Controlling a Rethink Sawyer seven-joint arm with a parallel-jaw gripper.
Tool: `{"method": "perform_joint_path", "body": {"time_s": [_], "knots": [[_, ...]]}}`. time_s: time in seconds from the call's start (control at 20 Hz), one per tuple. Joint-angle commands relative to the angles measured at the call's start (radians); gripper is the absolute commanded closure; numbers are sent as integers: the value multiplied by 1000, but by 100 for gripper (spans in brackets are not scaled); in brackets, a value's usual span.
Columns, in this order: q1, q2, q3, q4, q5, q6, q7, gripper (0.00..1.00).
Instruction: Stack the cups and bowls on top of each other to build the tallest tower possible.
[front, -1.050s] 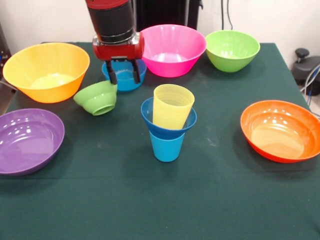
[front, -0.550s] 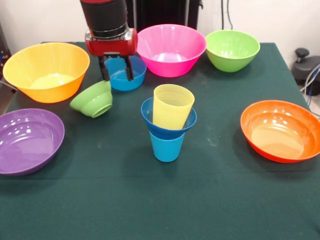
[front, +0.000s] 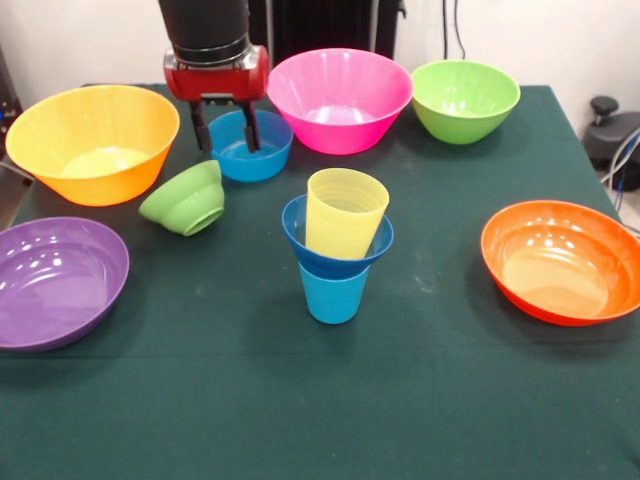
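Three pieces make up the tower (front: 335, 255) at the middle of the dark green surface (front: 330, 400): a light blue cup (front: 333, 295) stands upright at the bottom, a dark blue bowl (front: 300, 235) sits on its rim, and a ribbed yellow cup (front: 345, 212) rests inside that bowl, leaning slightly to one side. The pincer (front: 225, 130) hangs from the red and black arm (front: 210, 45) near the far edge, its two dark fingers (front: 200, 128) spread apart and holding nothing. In the picture the fingers overlap the small light blue bowl (front: 250, 150), which stands upright on the surface; whether they touch it I cannot tell. Just to the left of the tower and apart from it, the small lime green bowl (front: 185, 200) lies tipped on its side, its base turned toward the camera. It is near the large yellow-orange bowl (front: 95, 140), which stands at the far left. A purple bowl (front: 55, 280) sits at the near left edge, partly cut off. A pink bowl (front: 340, 98) stands at the far middle, just beside the light blue bowl, and a larger green bowl (front: 465, 100) stands to its right. An orange bowl (front: 560, 260) sits at the right edge, well apart from the tower.
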Motion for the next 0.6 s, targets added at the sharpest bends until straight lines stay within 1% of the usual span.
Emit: {"method": "perform_joint_path", "body": {"time_s": [0.05,0.15,0.4,0.6], "knots": [[25,-6,-53,57,-37,-41,-30,0],[31,-5,-57,48,-45,-47,-23,0],[63,60,-89,-16,-97,-87,-3,0],[72,83,-108,-47,-114,-98,-10,0]]}}
